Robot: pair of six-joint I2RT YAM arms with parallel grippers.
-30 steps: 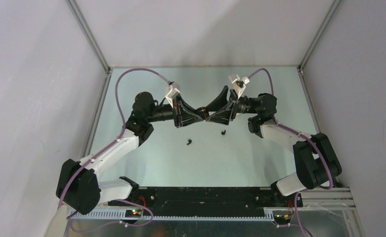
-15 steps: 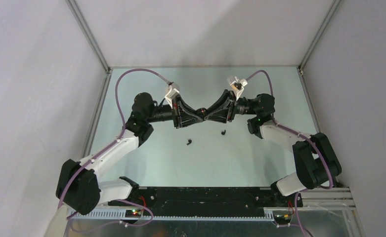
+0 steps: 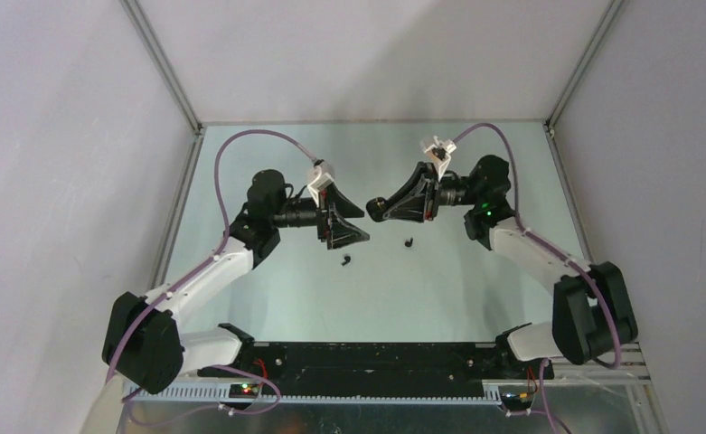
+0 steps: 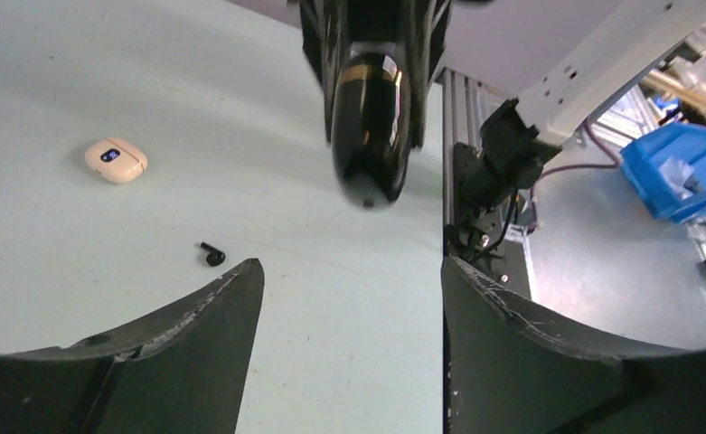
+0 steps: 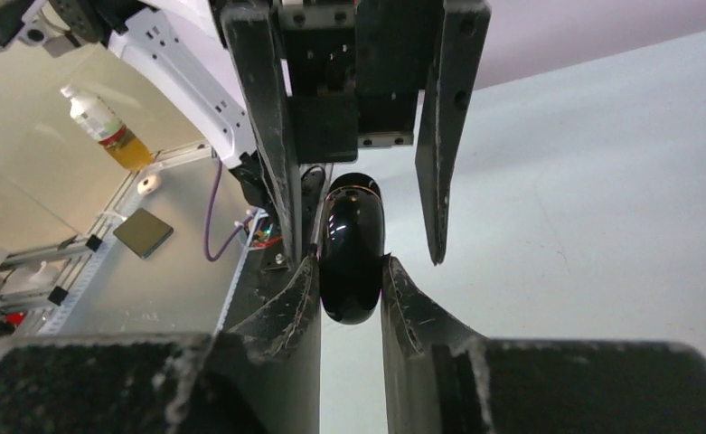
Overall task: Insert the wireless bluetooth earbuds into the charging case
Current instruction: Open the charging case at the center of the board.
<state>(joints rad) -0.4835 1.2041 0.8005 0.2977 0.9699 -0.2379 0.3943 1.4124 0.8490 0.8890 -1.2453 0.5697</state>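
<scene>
A glossy black charging case (image 5: 351, 226) hangs above the table, and my right gripper (image 5: 350, 262) is shut on its end. My left gripper (image 4: 349, 267) faces the black case (image 4: 371, 136) with its jaws open and nothing between them, a short gap away. In the top view the left gripper (image 3: 360, 224) and right gripper (image 3: 381, 208) point at each other over the middle of the table. Two black earbuds (image 3: 346, 262) (image 3: 409, 242) lie on the table below them. One black earbud (image 4: 211, 256) shows beside my left finger.
A cream-white case (image 4: 116, 160) with a small blue light lies shut on the table farther off. The cell's walls and frame posts (image 3: 164, 68) bound the table. A blue bin (image 4: 683, 167) and a bottle (image 5: 105, 122) stand outside the cell.
My left gripper has opened and let go of the black case. My right gripper has closed on the case and now holds it alone.
</scene>
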